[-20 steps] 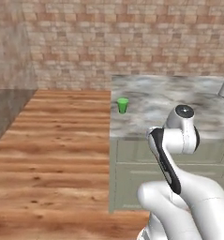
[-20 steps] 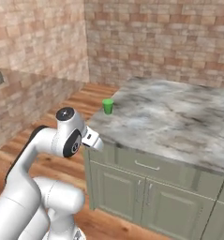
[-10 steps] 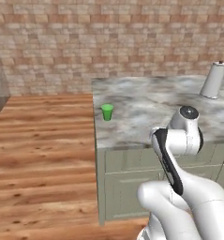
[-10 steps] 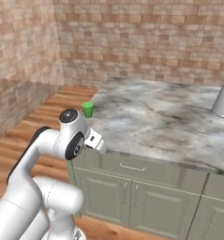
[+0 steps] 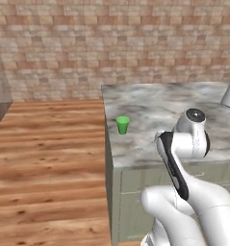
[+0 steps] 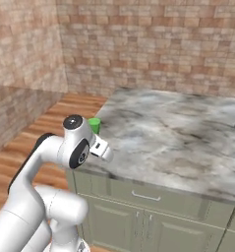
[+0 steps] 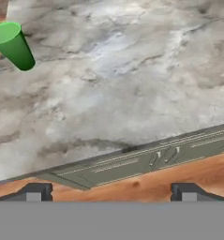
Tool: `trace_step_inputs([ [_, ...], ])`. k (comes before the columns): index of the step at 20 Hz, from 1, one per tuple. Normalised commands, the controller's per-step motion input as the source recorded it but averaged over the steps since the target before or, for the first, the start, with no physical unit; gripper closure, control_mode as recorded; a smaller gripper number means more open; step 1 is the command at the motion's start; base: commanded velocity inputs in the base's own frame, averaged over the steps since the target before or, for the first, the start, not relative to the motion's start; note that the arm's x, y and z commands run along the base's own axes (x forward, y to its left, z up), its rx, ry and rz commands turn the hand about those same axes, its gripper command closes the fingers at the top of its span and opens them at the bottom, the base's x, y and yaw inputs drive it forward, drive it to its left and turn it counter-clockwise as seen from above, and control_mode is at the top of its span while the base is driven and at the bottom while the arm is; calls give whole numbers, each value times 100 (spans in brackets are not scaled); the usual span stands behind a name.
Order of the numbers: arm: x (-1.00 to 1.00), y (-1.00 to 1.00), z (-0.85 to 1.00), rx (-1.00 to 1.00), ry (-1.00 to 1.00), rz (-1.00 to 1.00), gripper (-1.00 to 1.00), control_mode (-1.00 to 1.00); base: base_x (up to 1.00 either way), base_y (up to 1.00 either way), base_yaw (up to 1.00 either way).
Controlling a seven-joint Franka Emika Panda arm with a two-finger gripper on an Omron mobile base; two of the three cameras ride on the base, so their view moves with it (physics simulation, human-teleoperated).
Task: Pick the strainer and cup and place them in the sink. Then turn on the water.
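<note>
1. A grey-veined marble counter [image 5: 159,115] tops grey-green cabinets [image 6: 153,216].
2. A brick wall [image 5: 111,43] stands behind it, with wooden plank flooring [image 5: 49,158] beside it.
3. No readable writing or labels show anywhere.
4. The green cup [image 5: 122,125] stands upright near the counter's left edge, alone.
5. The gripper [image 7: 111,192] has its fingertips [image 7: 36,192] spread wide, empty, well apart from the cup.
</note>
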Motion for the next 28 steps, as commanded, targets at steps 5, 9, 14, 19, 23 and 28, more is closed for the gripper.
trace_step_inputs([
  [5, 0, 0, 0, 0, 0, 0, -100, 100, 57, 39, 4],
  [9, 0, 0, 0, 0, 0, 0, -100, 100, 62, 34, 2],
  [14, 0, 0, 0, 0, 0, 0, -100, 100, 38, 10, 0],
  [19, 0, 0, 0, 0, 0, 0, -100, 100, 4, 0, 0],
  [23, 0, 0, 0, 0, 0, 0, -100, -100, 0, 0, 0],
  [28, 0, 2, 15, 0, 6, 0, -100, -100, 0, 0, 0],
])
